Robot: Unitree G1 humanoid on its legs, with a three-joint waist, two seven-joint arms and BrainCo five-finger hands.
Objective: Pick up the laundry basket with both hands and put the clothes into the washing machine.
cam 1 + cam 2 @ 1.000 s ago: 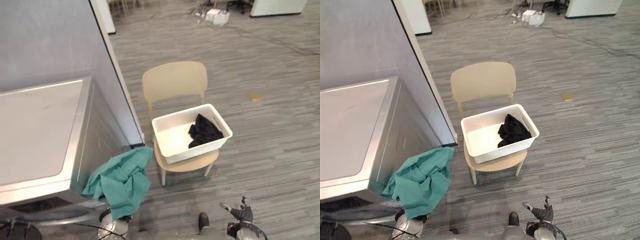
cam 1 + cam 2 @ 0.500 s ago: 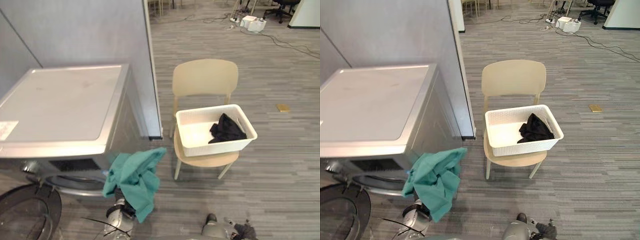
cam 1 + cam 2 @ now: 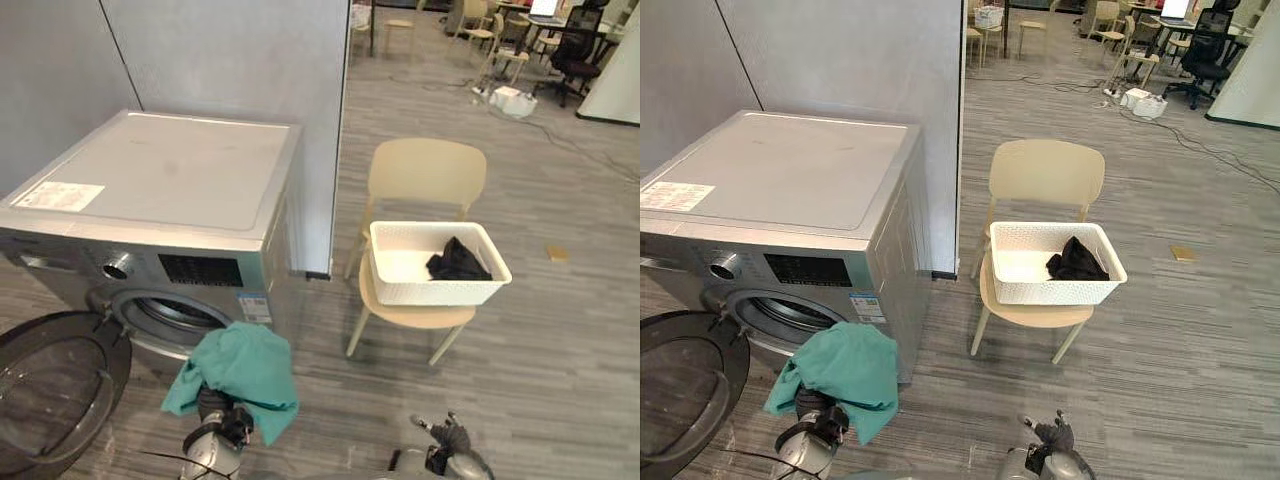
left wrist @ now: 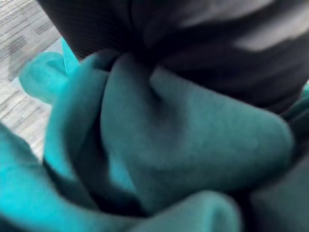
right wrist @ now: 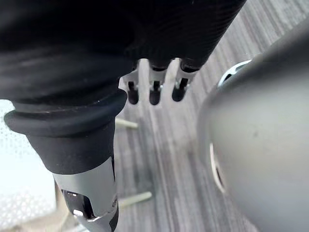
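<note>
Soft, even indoor light. I see a pale sheen on the silver front-loading washing machine (image 3: 170,180), a faint shadow beneath the beige curved-back chair (image 3: 427,172), and dark folds in the crumpled teal cloth (image 4: 183,145) at my wrist.

White laundry basket (image 3: 1054,291) on beige chair (image 3: 1047,176) — open washing machine (image 3: 790,185) nearby

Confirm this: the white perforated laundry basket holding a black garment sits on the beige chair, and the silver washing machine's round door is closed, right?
No: the round door of the silver washing machine is open, as the left eye view shows. The white perforated laundry basket holding a black garment does sit on the beige chair.
</note>
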